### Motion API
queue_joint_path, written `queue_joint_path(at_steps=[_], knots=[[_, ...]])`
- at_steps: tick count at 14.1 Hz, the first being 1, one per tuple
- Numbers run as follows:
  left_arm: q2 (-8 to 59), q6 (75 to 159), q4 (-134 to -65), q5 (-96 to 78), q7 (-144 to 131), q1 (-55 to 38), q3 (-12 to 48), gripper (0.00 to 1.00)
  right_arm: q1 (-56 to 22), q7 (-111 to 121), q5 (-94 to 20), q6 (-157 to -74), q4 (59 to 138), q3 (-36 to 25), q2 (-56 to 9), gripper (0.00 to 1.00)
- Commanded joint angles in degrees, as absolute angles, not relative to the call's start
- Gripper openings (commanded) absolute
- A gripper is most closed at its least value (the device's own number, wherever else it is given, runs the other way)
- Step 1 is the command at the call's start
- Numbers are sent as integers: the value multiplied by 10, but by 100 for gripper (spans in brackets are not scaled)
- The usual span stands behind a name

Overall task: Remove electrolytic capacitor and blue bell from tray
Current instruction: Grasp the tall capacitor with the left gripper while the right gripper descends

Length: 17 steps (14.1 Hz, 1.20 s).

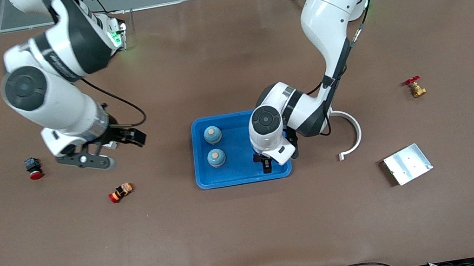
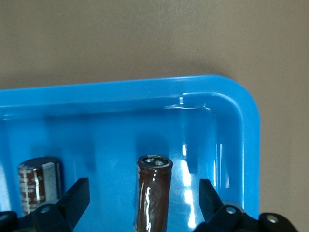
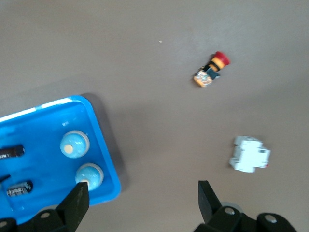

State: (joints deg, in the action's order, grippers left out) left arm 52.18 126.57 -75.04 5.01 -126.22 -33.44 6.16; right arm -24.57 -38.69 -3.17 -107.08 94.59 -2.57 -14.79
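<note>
While left hand hangs released low inside blue tray, straddling brown capacitor near tray corner, second capacitor lies beside it, partly cut off. Two blue bells sit in tray. Right hand released, over bare bench; white breaker mostly hidden under it.

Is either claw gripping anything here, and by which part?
Nothing is held. The left claw stands open around a capacitor in the blue tray; the right claw is open.
</note>
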Motion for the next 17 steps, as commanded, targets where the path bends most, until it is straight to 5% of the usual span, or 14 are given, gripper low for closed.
queue_joint_path(at_steps=[1,12,17], knots=[[541,1277,-730,60,-1270,-344,48,100,-274,-455,-34,-1108,940,-30,-181,100],[548,1293,-732,60,-1274,-365,40,99,-339,-532,-69,-1179,921,-31,-290,100],[548,1293,-730,60,-1283,-369,31,36,-352,-578,-75,-1225,912,-31,-337,100]])
